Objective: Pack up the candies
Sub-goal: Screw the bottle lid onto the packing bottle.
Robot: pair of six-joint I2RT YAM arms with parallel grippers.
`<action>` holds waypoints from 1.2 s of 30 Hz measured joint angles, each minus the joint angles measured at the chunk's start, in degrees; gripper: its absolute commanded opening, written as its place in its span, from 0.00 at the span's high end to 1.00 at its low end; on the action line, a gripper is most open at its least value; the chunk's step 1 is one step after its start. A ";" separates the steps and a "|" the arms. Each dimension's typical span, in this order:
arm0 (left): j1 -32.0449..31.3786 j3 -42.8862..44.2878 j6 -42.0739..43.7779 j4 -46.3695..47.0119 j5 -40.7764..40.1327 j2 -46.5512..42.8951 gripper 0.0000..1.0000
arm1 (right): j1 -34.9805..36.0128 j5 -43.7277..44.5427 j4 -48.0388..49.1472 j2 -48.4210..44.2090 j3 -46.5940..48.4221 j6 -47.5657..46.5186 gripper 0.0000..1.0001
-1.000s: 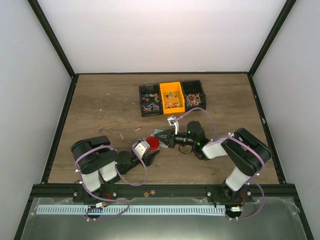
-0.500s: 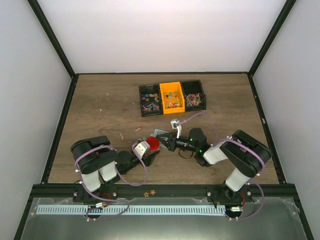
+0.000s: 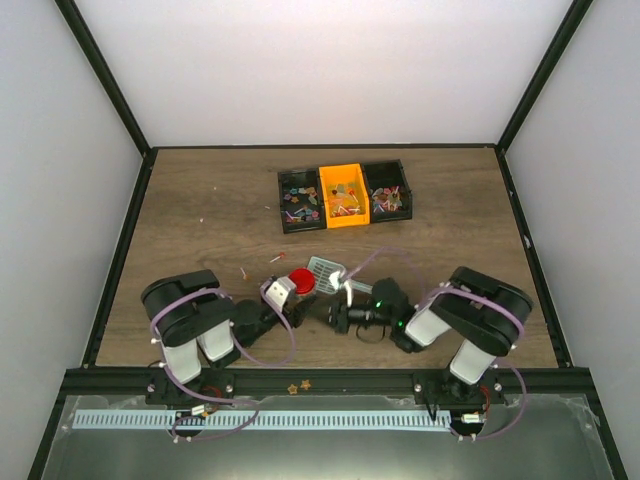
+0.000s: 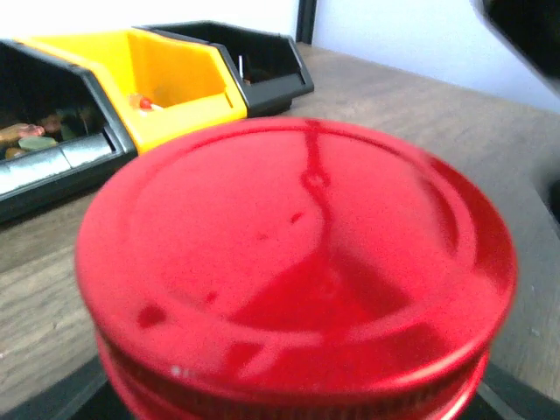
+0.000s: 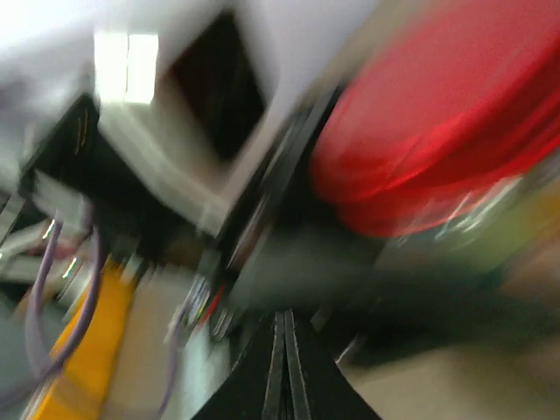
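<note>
Close to the near edge of the tabletop (image 3: 200, 180), about midway along it, the 2 tools almost meet. The right tool (image 3: 335, 317) has its fingers (image 5: 282, 359) pressed together with nothing between them; its wrist view is heavily blurred. Just to its left, the left tool (image 3: 288, 296) has its jaws partly spread and clamped on a jar below its red round lid (image 3: 301, 279), which fills its wrist view, glossy and ribbed at the rim. The jar under the lid is mostly hidden. A greyish scoop (image 3: 325, 268) lies on the wood just right of the lid and just beyond the right tool.

A few loose candies (image 3: 275, 258) lie scattered left of the lid and further out toward the far edge, as tiny red and pale specks.

Near the far edge, slightly right of centre, 3 bins touch in a row: a left black bin (image 3: 303, 228), an orange bin (image 3: 345, 224) and a right black bin (image 3: 390, 216). Most of the candies (image 3: 300, 198) are piled inside them, in red, blue, yellow and white.

The bins are well apart from both side edges. Black frame rails (image 3: 120, 250) line the edges, and white walls (image 3: 320, 70) rise behind them.
</note>
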 measured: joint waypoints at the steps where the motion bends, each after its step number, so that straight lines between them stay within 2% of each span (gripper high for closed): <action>1: 0.15 0.46 0.02 0.02 -0.07 0.44 0.33 | 3.19 -2.78 -1.01 1.14 -0.33 0.26 0.99; 4: 0.17 0.68 0.13 0.02 -0.42 0.61 0.33 | 9.18 -8.61 -2.64 3.50 -1.84 1.03 0.99; 9: 0.17 0.72 0.22 0.02 -0.39 0.66 0.33 | 9.55 -10.84 -2.78 3.93 -4.13 2.12 0.99; 12: 0.17 0.72 0.24 0.02 -0.39 0.68 0.33 | 9.01 -10.84 -5.03 0.83 -4.44 1.97 0.99; 14: 0.17 0.72 0.33 0.02 -0.42 0.70 0.33 | 7.34 -10.49 -7.63 -2.60 -4.31 1.55 0.99; 18: 0.17 0.72 0.52 0.02 -0.39 0.70 0.33 | 1.84 -8.98 -17.66 -13.29 -2.47 -1.14 0.84; 22: 0.17 0.72 0.83 0.02 -0.24 0.70 0.31 | -3.82 -7.93 -28.02 -18.95 3.06 -5.77 0.83; 28: 0.22 0.76 1.81 0.02 0.61 0.83 0.30 | -7.65 -8.22 -37.03 -13.97 12.61 -11.82 0.82; 36: 0.50 0.83 3.43 0.02 1.99 1.01 0.29 | -9.57 -11.80 -36.85 -6.10 17.38 -14.32 0.82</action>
